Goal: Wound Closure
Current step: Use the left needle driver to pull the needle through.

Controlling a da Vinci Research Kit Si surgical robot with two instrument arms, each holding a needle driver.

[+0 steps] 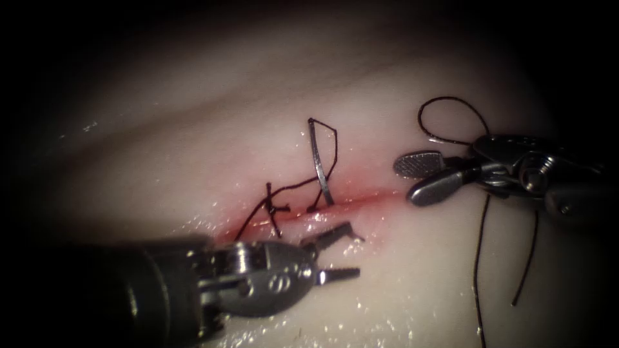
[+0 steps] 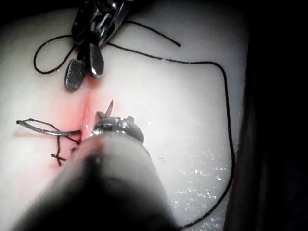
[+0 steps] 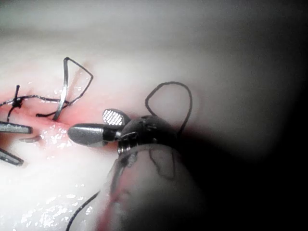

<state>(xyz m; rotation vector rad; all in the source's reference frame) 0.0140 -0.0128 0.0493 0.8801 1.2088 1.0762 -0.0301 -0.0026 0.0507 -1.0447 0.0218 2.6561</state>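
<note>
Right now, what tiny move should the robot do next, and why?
Probably the left tool should reach up and grasp the needle. The needle stands in the tissue at the cut, held by neither tool; both tools' jaws are open and hold nothing, the left tool below it.

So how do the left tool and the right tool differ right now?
The left tool sits below the cut, near the needle standing in the tissue; the right tool sits at the cut's right end. Thread loops behind the right tool, not the left. Both have open jaws, holding nothing.
</note>
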